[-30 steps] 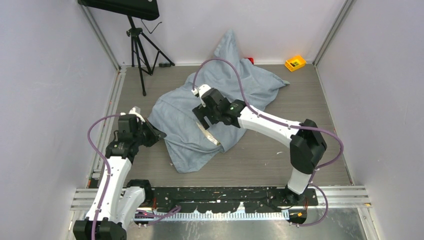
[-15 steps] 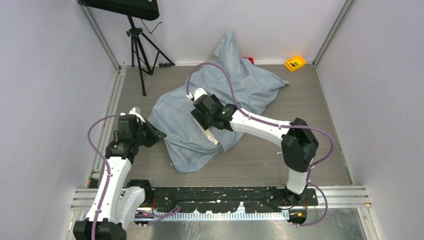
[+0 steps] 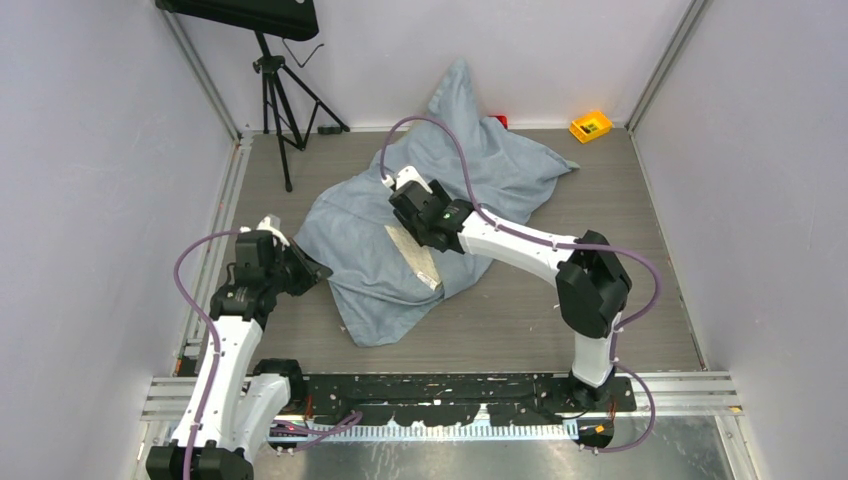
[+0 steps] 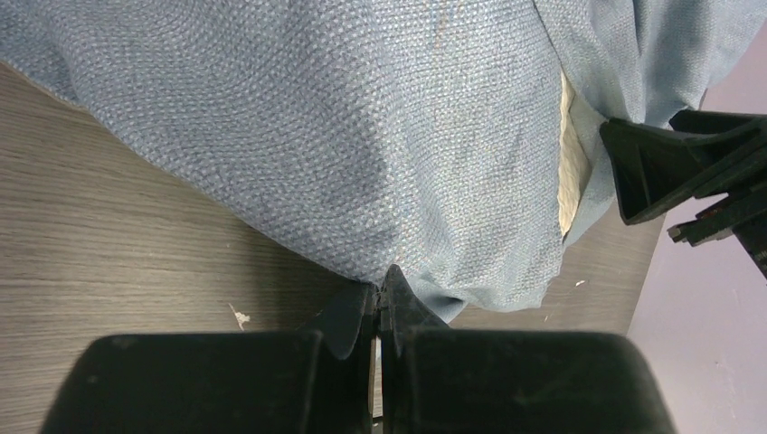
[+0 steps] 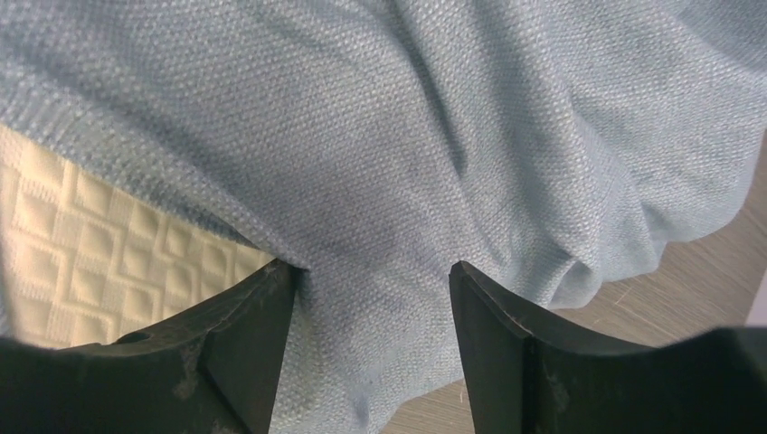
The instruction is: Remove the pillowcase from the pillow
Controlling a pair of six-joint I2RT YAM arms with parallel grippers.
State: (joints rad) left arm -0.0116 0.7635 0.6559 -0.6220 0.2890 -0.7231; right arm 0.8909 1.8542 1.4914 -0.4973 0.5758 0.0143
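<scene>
- Table (image 3: 620,260): grey wood-grain top, walled on 3 sides.
- The pillowcase (image 3: 360,235): grey-blue, wrinkled, sprawled across table centre, running from near-left to the far wall, where one corner rides up it. It covers nearly all of the pillow.
- The pillow (image 3: 414,258): cream, quilted. Only a narrow strip shows at the case's open edge, centre of table, just near-left of the right arm's wrist.
- Tripod (image 3: 275,90): black, stands at far-left corner.
- Right gripper (image 5: 371,271): pressed down on the case beside the bare pillow strip, jaws well apart w/ a hump of fabric between them. Can't tell if it's actually gripped.
- Left gripper (image 4: 383,278): at the case's left edge, low over the table, fingers fully together, a pinch of the hem caught at the tips.
- Yellow box (image 3: 590,125): small, far-right corner, well apart from the case.
</scene>
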